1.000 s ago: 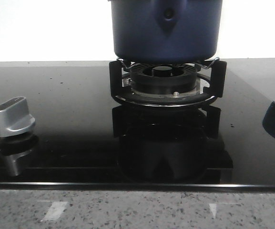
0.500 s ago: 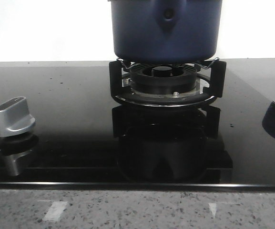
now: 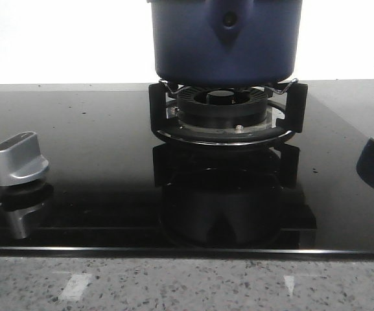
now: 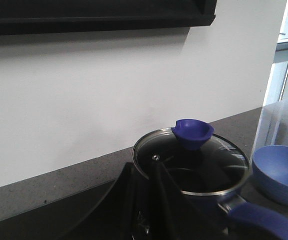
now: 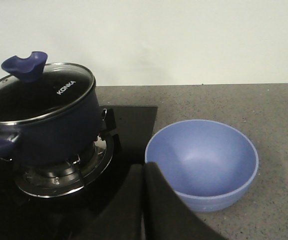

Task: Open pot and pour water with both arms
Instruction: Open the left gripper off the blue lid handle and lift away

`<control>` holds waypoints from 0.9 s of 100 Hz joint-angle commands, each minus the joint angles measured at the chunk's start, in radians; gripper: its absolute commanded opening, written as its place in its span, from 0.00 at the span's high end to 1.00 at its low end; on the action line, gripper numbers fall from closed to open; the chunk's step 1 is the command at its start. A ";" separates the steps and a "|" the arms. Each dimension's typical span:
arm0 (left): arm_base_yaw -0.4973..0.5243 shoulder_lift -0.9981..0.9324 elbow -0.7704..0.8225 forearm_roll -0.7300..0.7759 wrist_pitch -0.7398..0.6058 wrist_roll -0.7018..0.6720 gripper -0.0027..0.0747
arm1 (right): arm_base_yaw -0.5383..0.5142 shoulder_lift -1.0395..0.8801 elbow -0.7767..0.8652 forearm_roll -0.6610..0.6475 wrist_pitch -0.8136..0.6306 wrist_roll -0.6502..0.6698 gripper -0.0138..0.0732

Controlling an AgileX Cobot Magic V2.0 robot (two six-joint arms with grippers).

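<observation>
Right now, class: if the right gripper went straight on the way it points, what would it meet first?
Probably the blue bowl, lying just ahead of the right gripper on the counter; the pot sits off to one side. Depth is uncertain.

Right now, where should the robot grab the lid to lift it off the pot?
Probably by the blue knob in the middle of the glass lid, coming down from above: it sticks up, while the lid lies flat inside the rim of the pot.
</observation>
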 commanded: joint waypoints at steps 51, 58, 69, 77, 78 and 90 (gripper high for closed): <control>0.049 -0.711 0.266 0.082 0.308 0.000 0.99 | 0.003 -0.226 0.150 -0.006 -0.120 -0.016 0.92; 0.049 -0.711 0.266 0.082 0.323 0.000 0.99 | 0.003 -0.226 0.150 -0.006 -0.120 -0.016 0.92; 0.049 -0.711 0.266 0.080 0.329 0.000 0.99 | 0.003 -0.226 0.150 -0.006 -0.120 -0.016 0.92; 0.049 -0.711 0.266 0.078 0.329 0.000 0.99 | 0.003 -0.226 0.150 -0.006 -0.120 -0.016 0.92; 0.049 -0.711 0.266 0.078 0.329 0.000 0.99 | 0.003 -0.226 0.150 -0.006 -0.120 -0.016 0.92; 0.049 -0.711 0.266 0.078 0.329 0.000 0.99 | 0.003 -0.226 0.150 -0.006 -0.120 -0.016 0.92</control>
